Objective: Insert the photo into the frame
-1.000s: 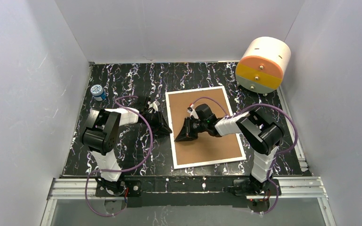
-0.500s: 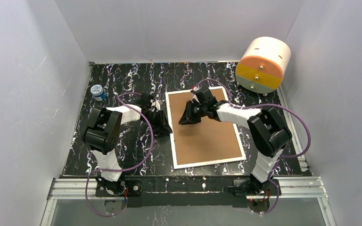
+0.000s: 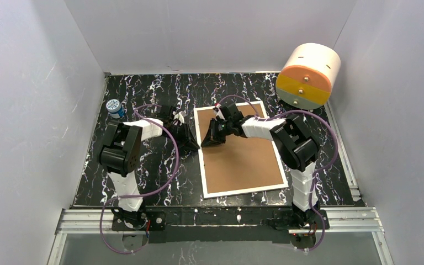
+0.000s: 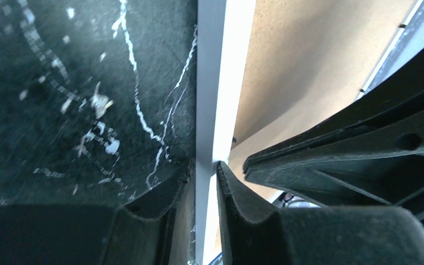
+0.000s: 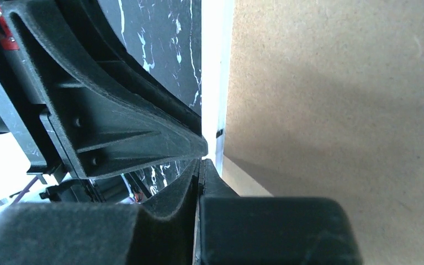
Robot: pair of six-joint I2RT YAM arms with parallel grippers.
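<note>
Frame (image 3: 243, 160): lies face down on the table (image 3: 143, 94), right of centre, with its brown back (image 5: 337, 110) up. That is the side a print goes in from.
Photo: nowhere in sight. I cannot tell whether it sits under the back.
Left gripper (image 4: 204, 176): at the frame's left edge, towards the far corner. It is clenched on the white rim (image 4: 212, 83), one finger on the table side and one on the back side. It looks to be pinning that edge so the frame cannot skate.
Right gripper (image 5: 200, 168): reaches across the back to the same spot. Its tips are pinched together with nothing visible between them. The nose sits at the seam where back meets rim, just beside a small black tab (image 5: 219, 133). My guess is that it is there to work the tab or lever the back up.
Pair: the tips almost touch at the rim, one arm bracing while the other works.
Stage: early, I'd judge, since the back is seated in the frame.
Risk: the tips knocking each other, or the frame tilting if that edge is lifted.
Drum (image 3: 308, 77): far right corner, well apart, playing no part.
</note>
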